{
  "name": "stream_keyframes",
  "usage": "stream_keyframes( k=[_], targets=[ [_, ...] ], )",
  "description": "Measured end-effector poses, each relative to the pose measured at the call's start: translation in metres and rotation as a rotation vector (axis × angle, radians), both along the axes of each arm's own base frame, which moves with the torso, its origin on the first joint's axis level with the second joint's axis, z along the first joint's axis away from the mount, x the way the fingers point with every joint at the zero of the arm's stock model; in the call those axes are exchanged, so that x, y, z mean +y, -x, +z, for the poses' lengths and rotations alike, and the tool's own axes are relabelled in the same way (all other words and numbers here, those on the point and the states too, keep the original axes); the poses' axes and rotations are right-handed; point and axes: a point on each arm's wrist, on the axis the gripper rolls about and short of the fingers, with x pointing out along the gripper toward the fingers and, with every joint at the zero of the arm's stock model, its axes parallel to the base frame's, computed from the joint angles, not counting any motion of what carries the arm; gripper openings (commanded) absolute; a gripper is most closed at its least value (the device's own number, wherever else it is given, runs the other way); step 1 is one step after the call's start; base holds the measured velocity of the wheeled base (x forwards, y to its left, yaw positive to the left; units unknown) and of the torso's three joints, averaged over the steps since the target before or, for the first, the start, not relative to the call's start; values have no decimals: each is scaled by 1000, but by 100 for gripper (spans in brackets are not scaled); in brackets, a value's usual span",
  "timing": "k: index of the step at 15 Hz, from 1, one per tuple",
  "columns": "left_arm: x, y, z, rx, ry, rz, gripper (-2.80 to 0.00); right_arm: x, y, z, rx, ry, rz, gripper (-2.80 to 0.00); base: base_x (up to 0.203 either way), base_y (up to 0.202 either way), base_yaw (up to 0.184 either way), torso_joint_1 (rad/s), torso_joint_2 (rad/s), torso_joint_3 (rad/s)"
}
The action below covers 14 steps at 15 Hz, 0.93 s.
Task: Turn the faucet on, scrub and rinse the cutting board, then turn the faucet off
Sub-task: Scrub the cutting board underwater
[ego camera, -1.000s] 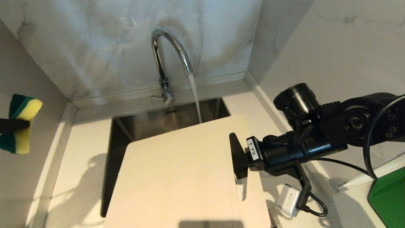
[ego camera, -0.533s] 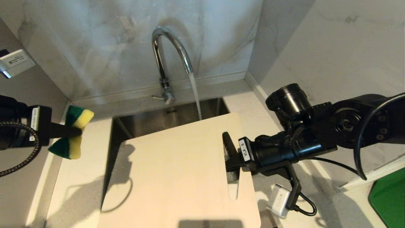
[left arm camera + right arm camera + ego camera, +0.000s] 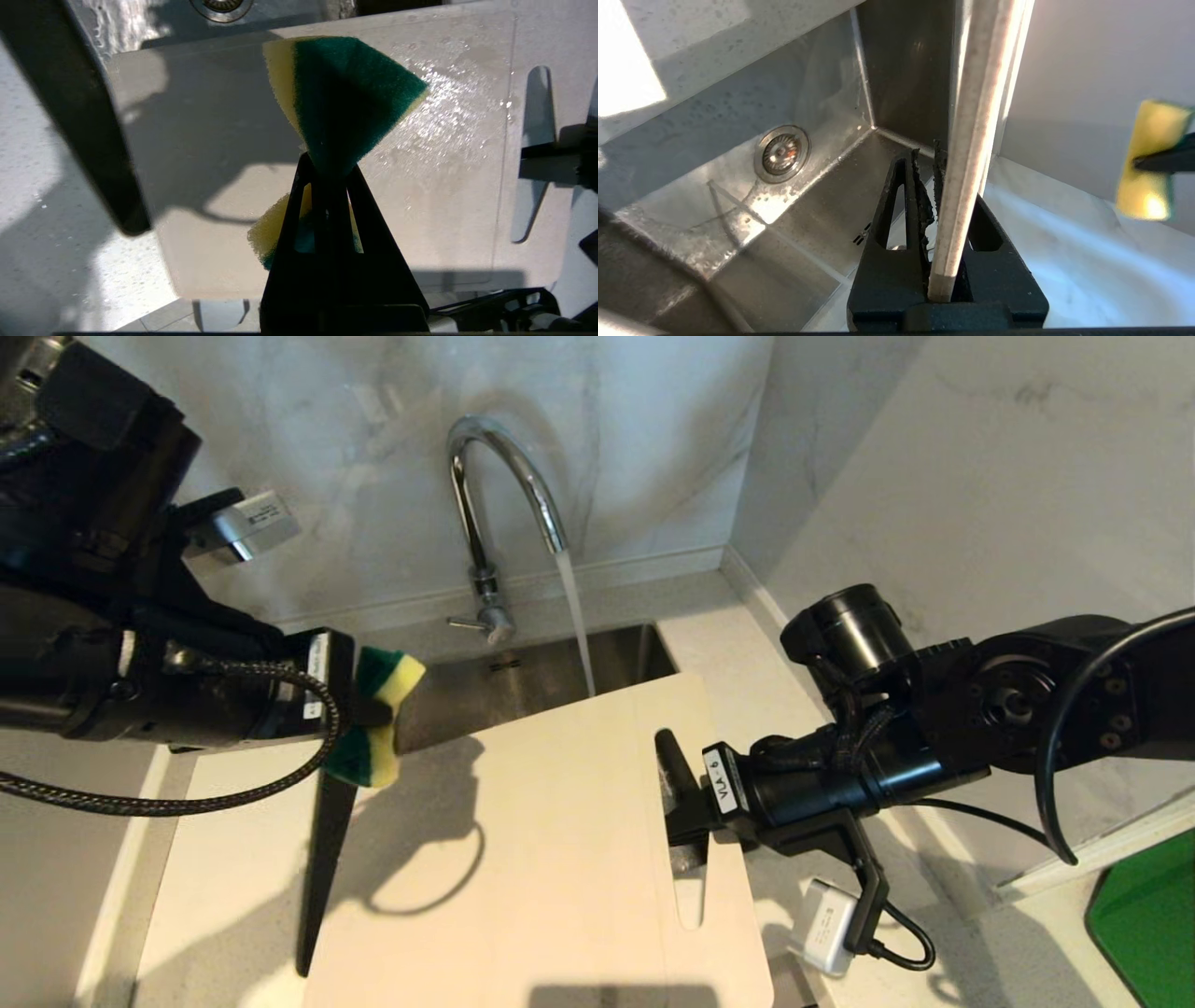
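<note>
Jaws clamped tight on a green-and-yellow sponge (image 3: pixel 375 717), the left gripper (image 3: pixel 369 714) hovers above the far-left corner of the sink (image 3: pixel 523 677), just off the far left corner of the cutting board (image 3: pixel 541 859). The right gripper (image 3: pixel 674 800) has its jaws closed on the board's edge beside the handle cutout (image 3: pixel 688 896), holding the pale board over the basin, its wet face showing droplets in the left wrist view. Water runs from the faucet (image 3: pixel 495 504), the stream dropping behind the board's far edge, while pale speckled surface (image 3: pixel 233 859) flanks the sink.
</note>
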Motion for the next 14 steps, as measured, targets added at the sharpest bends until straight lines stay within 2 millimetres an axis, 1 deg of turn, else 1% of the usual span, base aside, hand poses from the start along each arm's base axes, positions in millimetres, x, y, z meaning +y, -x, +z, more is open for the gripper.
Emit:
stream_keyframes(
  k=[3, 8, 14],
  targets=[
    [-18, -10, -6, 9, 8, -8, -280, 0, 0, 0, 1, 1, 0, -280, 0, 0, 0, 0, 0, 0],
    [-41, -32, -14, -4, -13, 23, -280, 0, 0, 0, 1, 0, 1, -280, 0, 0, 0, 0, 0, 0],
    [-63, -54, -39, 34, -49, 26, -280, -1, 3, 3, -7, -4, 2, -280, 0, 0, 0, 0, 0, 0]
  ],
)
